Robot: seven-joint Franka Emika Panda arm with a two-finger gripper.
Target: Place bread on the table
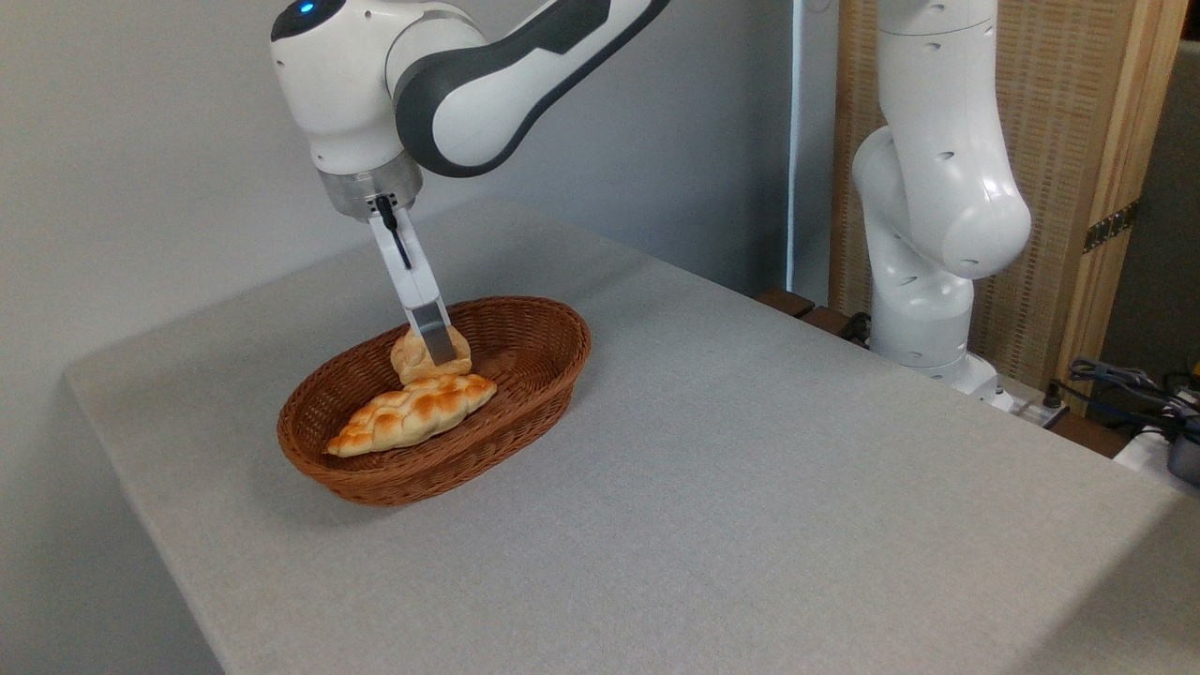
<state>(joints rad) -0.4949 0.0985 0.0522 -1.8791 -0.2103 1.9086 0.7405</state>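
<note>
gripper (439, 352) — near finger against bread (412, 356) | jaw gap hidden | in basket (544, 361)

Gripper (437, 353) on bread (414, 356) — inside basket (525, 394).

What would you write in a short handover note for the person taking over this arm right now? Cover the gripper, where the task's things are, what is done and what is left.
Gripper: down in the wicker basket, fingers at the small round bun; only one finger shows clearly, so whether it is shut on the bun cannot be told.
Bun: in the basket, behind and touching the braided loaf.
Table: grey top, basket stands on its left part.
Done: the arm has reached the bun.
Left: confirm the grip, lift the bun clear of the rim, set it on the bare table top, release.
</note>
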